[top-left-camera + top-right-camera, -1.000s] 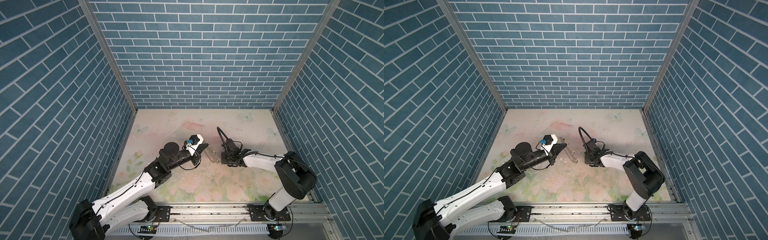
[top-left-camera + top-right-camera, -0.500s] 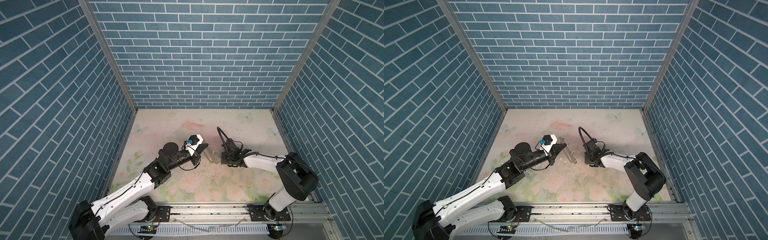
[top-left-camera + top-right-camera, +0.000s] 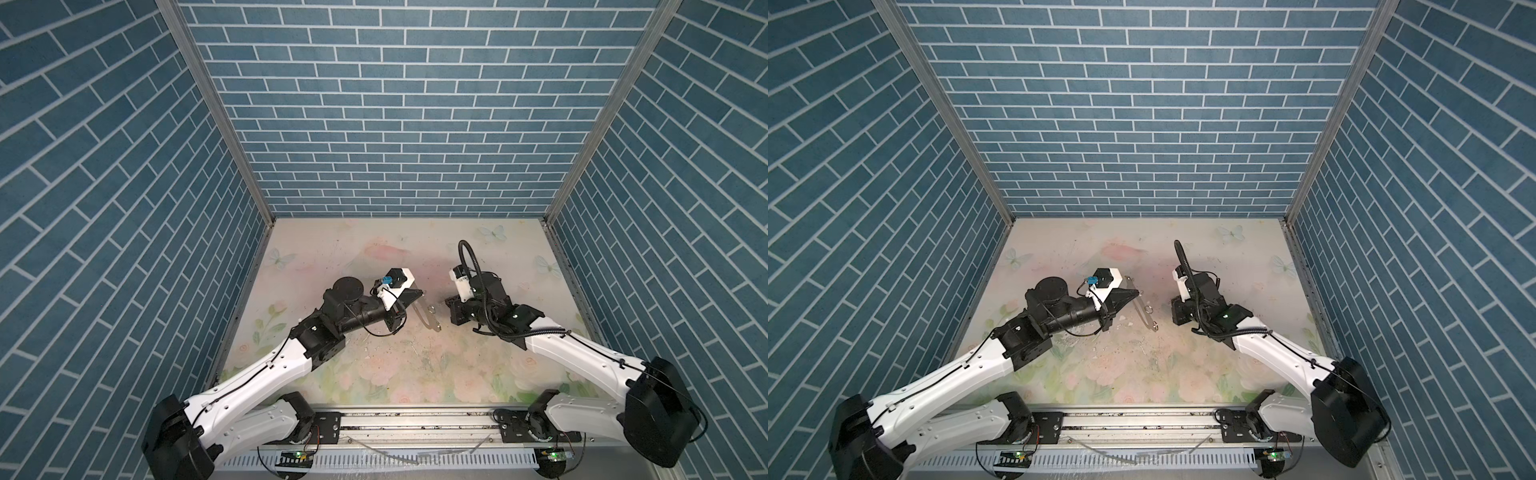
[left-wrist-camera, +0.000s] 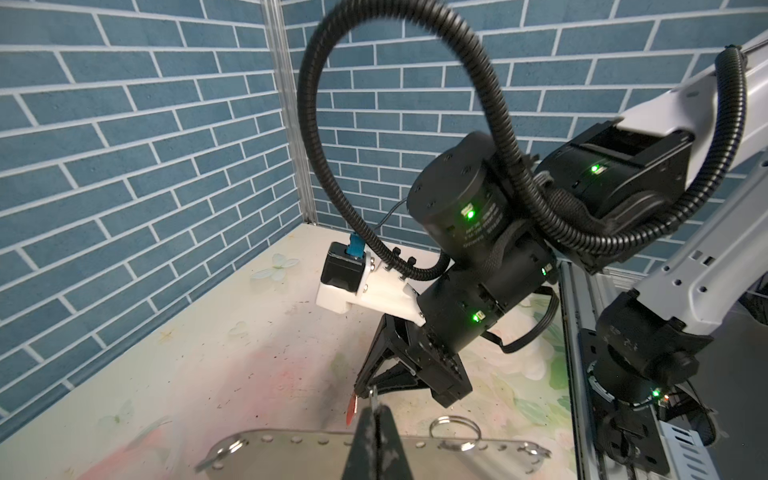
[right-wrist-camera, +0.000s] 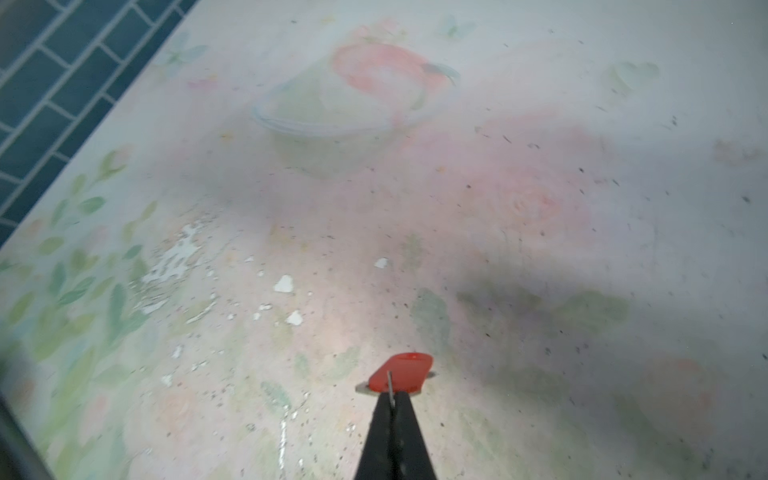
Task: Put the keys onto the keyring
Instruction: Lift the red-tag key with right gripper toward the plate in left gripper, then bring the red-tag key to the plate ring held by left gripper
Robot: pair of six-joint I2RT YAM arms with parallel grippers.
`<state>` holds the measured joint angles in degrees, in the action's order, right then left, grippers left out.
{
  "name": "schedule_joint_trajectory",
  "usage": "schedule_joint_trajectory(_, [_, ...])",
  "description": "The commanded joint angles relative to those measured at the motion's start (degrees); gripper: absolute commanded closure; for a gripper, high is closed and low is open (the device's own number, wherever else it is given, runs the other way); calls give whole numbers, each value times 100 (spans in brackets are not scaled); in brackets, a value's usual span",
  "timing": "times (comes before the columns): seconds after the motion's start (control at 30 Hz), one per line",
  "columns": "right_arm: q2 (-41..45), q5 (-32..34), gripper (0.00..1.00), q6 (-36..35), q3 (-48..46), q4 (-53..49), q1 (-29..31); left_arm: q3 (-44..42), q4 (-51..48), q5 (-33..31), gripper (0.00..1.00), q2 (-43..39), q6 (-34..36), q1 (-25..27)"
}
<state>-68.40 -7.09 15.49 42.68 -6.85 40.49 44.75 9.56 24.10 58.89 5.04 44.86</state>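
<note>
Left end effector (image 4: 376, 415): fingers together, clamped across the keyring (image 4: 291, 453).
- The keyring reads here as a flat grey strip with a row of small studs and silver rings along 1 edge.
- The ringed edge faces away from the left wrist, toward the right arm.
- 1 larger ring (image 4: 455, 428) stands up from that edge, just beside the fingertips.

Keyring in both top views (image 3: 424, 318):
- The strip runs past the left end effector's tip on both sides, and its long axis runs diagonally toward the near right.
- 2 rings show on the side facing the right arm.
- Cannot tell whether its free ends touch the desk (image 3: 374, 257) or hang just above it.

Right end effector (image 5: 392, 405): fingers together, pinching the thin wire loop of the red-tagged key (image 5: 401, 372).
- The red tag sticks out just past the fingertips, flat face up, with its long axis slanted across the line of the fingers.
- Silver metal peeks out at both ends under the tag.

From the left wrist view:
- The right end effector points down at the strip's ringed edge.
- The tag is near the left fingertips; contact with the strip cannot be told.
</note>
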Motion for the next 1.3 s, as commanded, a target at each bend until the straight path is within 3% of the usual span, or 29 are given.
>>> schedule_joint_trajectory(0.0, [267, -1138, 100, -1086, 254, -84, -6, 379, -454, 444, 100, 86, 314, 14])
schedule_joint_trajectory(0.17, [418, -1685, 100, -1687, 675, -350, -9, 561, -800, 711, 100, 28, 565, -21])
schedule_joint_trajectory(0.6, [810, -2080, 100, -2933, 1331, -676, -230, 955, -1402, 1332, 100, 103, 777, -135])
schedule_joint_trajectory(1.27, [1051, -3192, 100, -3197, 1779, -1350, -251, 1211, -1595, 1240, 100, 321, 815, -232])
